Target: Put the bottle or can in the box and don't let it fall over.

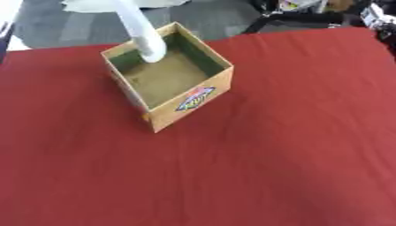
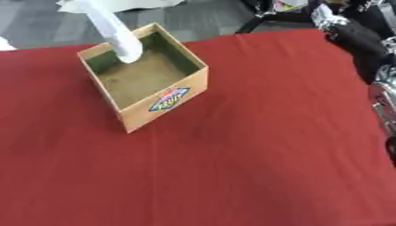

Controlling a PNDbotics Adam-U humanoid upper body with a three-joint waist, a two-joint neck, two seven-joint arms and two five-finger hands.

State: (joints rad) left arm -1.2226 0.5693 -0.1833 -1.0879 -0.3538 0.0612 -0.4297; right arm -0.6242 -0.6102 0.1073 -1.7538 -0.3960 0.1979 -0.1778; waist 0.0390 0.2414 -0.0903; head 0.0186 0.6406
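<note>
An open cardboard box (image 1: 172, 77) with a colourful label on its front wall stands on the red table, left of centre and towards the far side. Its brown floor shows and nothing stands on the part I can see. A white, sleeve-like arm of a person (image 1: 143, 33) reaches down from the far edge, its end inside the box's far left corner. I see no bottle or can in either view. Part of my right arm (image 2: 363, 48), black with silver joints, shows along the right edge of the right eye view. Neither of my hands shows.
The red cloth (image 1: 271, 154) covers the whole table and spreads wide in front of and to the right of the box. Beyond the far edge lie grey floor, dark equipment (image 1: 309, 13) and something white (image 1: 93, 4).
</note>
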